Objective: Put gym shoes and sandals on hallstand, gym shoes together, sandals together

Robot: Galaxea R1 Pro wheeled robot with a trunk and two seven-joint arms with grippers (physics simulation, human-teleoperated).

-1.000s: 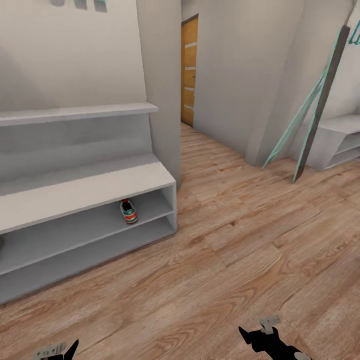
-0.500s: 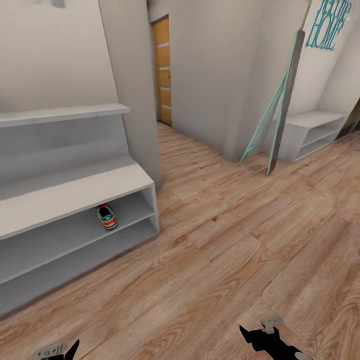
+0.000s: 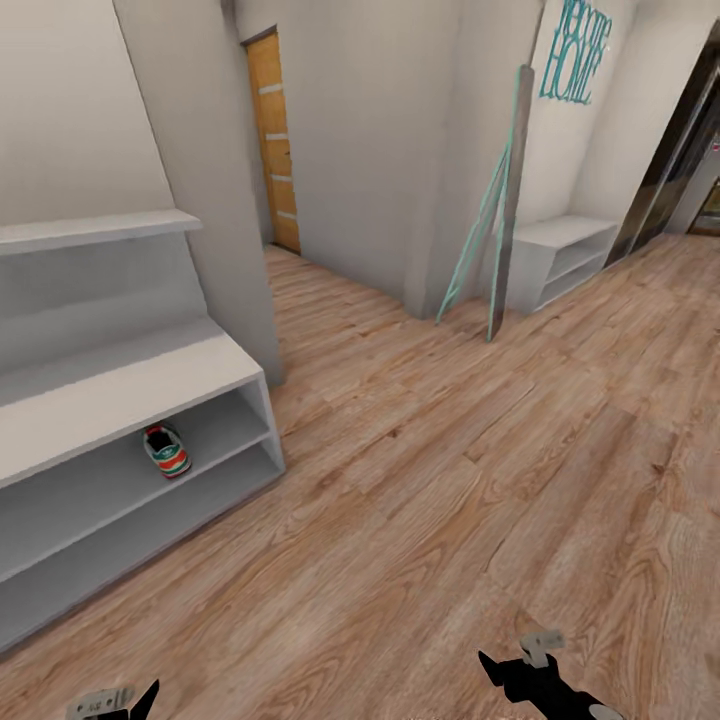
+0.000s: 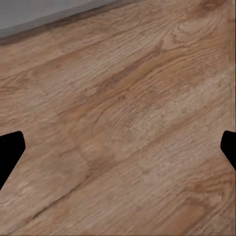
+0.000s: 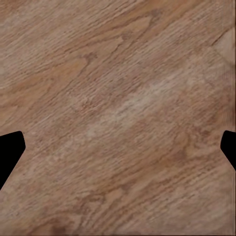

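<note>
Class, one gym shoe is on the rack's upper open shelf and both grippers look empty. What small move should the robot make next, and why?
Probably keep turning the base and head to scan more of the corridor floor. One gym shoe sits on the hallstand, both the left gripper and right gripper are open over bare planks, and no other shoe or sandal is in sight.

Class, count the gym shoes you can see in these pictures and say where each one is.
1. One gym shoe stands on the upper open shelf of the hallstand. Others may lie outside the pictures.
</note>
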